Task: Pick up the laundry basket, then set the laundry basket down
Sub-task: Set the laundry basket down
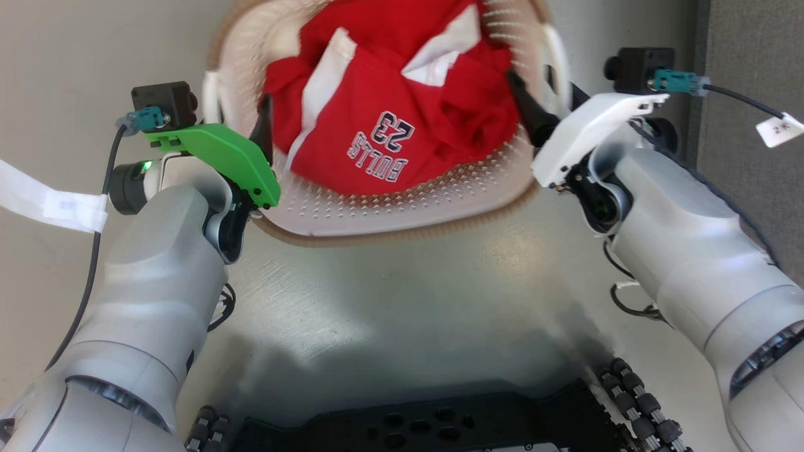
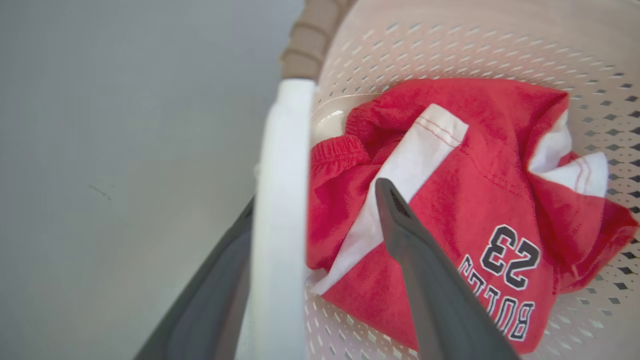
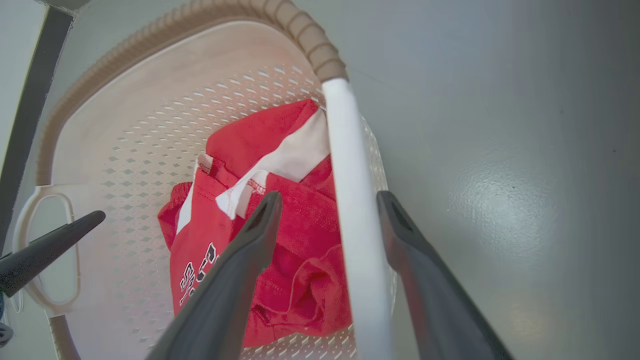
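The laundry basket (image 1: 377, 207), holding a red jersey (image 1: 402, 107), is seen between the arms. One white handle (image 2: 282, 200) is straddled by the left gripper (image 2: 317, 195), the other by the right gripper (image 3: 328, 196), fingers parted, unclamped

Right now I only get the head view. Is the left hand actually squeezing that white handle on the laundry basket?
Observer: No. In the left wrist view the left hand is open; the left handle runs between its fingers, with a gap to the inner one.
Visitor: And the other side?
Observer: The right hand straddles the right handle the same way, one finger inside the laundry basket, one outside, a gap on the inner side.
Visitor: What's beyond the top of my picture?
Observer: The right wrist view shows the brown rim curving round the far end in one piece.
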Motion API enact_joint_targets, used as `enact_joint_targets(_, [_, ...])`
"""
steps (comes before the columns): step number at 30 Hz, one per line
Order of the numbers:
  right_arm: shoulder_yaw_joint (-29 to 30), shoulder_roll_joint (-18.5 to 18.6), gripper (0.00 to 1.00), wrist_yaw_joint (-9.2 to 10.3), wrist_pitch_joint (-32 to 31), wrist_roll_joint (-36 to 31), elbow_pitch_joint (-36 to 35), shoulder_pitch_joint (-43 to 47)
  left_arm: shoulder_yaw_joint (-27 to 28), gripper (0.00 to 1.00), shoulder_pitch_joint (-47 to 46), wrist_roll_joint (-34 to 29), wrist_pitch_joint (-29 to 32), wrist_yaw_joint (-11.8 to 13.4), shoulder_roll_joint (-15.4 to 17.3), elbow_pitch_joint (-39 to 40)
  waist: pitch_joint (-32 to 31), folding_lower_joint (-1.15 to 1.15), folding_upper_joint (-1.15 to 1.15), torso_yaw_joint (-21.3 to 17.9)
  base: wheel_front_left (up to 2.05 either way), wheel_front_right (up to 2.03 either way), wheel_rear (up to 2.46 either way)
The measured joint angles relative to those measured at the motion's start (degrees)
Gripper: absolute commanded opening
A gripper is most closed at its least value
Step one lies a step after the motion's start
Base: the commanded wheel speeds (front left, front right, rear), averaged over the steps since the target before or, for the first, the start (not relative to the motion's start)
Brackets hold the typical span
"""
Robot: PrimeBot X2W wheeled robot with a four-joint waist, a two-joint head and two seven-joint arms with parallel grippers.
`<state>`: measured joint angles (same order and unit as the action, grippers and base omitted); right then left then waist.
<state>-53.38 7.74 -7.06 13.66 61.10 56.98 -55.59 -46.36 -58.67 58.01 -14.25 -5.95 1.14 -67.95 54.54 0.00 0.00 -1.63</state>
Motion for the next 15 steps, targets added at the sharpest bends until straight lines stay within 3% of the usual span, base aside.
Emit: enact_joint_targets(15, [-0.5, -0.5, 1.0, 0.0, 0.5, 1.1, 1.1, -0.3, -0.1, 1.0, 0.0, 0.0, 0.0, 0.0, 0.1, -0.4, -1.0, 0.0, 0.0, -0.1, 0.0, 0.0, 0.0])
